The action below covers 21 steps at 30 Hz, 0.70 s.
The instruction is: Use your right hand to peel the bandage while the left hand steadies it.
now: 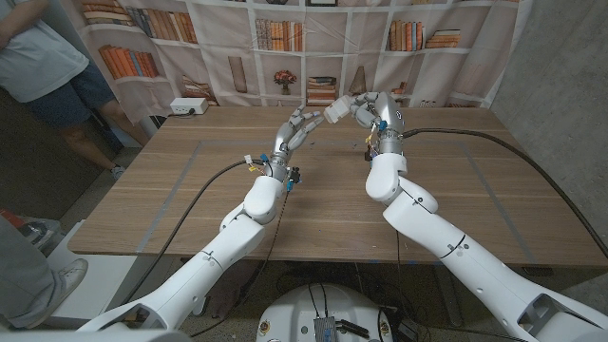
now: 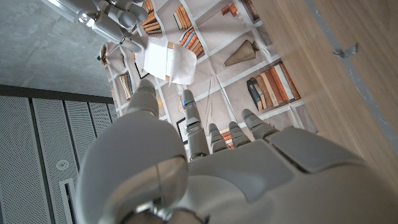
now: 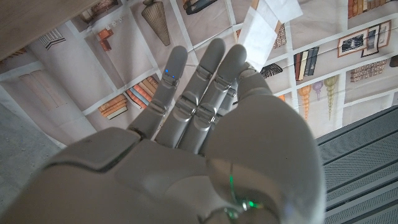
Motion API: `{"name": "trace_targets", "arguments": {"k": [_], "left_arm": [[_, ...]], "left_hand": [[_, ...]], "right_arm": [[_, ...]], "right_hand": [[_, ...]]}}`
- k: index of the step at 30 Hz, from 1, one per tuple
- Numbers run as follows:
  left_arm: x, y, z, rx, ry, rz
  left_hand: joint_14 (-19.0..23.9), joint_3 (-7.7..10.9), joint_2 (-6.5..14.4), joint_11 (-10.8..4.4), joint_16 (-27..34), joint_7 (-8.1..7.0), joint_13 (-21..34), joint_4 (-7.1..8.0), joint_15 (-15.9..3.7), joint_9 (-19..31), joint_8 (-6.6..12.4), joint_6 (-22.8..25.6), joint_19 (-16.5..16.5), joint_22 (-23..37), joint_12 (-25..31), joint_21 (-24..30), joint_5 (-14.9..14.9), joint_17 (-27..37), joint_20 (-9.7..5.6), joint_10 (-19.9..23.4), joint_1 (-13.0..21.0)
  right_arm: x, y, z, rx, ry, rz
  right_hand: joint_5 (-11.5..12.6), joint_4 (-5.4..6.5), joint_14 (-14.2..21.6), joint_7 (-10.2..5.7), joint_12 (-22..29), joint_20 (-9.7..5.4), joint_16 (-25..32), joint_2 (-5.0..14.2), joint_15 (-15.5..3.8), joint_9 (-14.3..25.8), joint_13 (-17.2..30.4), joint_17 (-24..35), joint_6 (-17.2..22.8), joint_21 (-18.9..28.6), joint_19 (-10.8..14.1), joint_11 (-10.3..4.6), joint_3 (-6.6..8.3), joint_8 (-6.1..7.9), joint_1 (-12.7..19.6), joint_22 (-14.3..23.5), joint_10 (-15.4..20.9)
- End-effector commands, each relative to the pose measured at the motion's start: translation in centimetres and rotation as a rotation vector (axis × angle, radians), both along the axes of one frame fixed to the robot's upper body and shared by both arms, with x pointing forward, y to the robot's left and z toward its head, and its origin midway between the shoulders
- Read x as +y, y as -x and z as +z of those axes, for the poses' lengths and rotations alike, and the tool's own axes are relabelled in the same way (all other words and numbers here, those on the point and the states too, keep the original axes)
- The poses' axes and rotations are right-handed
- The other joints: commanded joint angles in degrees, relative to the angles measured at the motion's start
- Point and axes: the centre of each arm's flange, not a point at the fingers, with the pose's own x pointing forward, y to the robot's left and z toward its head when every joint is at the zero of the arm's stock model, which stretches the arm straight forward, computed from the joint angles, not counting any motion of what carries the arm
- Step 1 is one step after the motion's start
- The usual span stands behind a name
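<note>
Both my hands are raised above the far part of the brown wooden counter (image 1: 313, 180), reaching toward each other in front of the printed bookshelf backdrop (image 1: 285, 38).

My right hand (image 1: 366, 107) holds the small white paper-wrapped bandage (image 1: 336, 112). In the head view the bandage sits at the tips of my right fingers (image 1: 350, 104), pointing toward my left hand (image 1: 294, 130). In the right wrist view the white wrapper (image 3: 264, 25) stands out just beyond my right hand (image 3: 211, 130), pinched at its near end between my fingers (image 3: 208, 68), which lie close together and stretched forward. In the left wrist view the same wrapper (image 2: 166, 59) hangs from my right hand (image 2: 109, 15), showing a folded edge and a thin line across its face.

My left hand (image 2: 205, 168) is near the bandage but apart from it. Its fingers (image 2: 189, 115) are spread a little and extended, with nothing between them, and the tips stop just short of the wrapper. In the head view my left fingers (image 1: 306, 119) point up toward the bandage with a small gap remaining.

A white power strip (image 1: 188, 106) lies at the far left edge of the counter. A person in a grey shirt and dark shorts (image 1: 47, 66) stands beyond the counter's left side.
</note>
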Motion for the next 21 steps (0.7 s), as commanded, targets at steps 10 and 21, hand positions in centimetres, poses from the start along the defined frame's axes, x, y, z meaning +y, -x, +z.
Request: {"name": "trace_targets", "arguments": {"k": [10, 21], "left_arm": [[-0.69, 0.18, -0.57, 0.013, 0.01, -0.027], [-1.19, 0.19, -0.71, 0.014, 0.018, -0.038]], "left_hand": [[0.49, 0.76, 1.36, -0.27, 0.53, -0.17, 0.19, 0.15, -1.45, 0.1, 0.71, 2.83, 0.34, 0.16, 0.65, 0.42, 0.08, 0.21, 0.89, 1.24, 0.53], [0.89, 0.41, 0.5, -1.83, 0.54, -0.76, 0.16, -0.03, -2.92, 0.01, 1.43, 5.69, 0.5, 0.18, 0.76, 0.49, -0.33, 0.14, -0.52, 1.99, 0.34]], "right_arm": [[0.4, 0.46, -0.18, -0.052, 0.046, -0.039], [0.1, 0.15, -0.11, -0.053, 0.053, -0.044]], "right_hand": [[0.43, 0.22, 0.46, -0.49, -0.2, -6.26, -0.47, -0.29, -0.09, 0.12, 0.19, 0.39, 0.13, 0.81, -0.46, -0.4, 0.57, 0.03, -0.39, -0.22, 0.24], [0.51, 0.22, 0.45, -0.46, -0.33, -6.36, -0.6, -0.38, -0.11, 0.08, 0.33, 0.57, 0.17, 1.26, -0.6, -0.49, 0.66, -0.03, -0.49, -0.54, 0.2]]}}
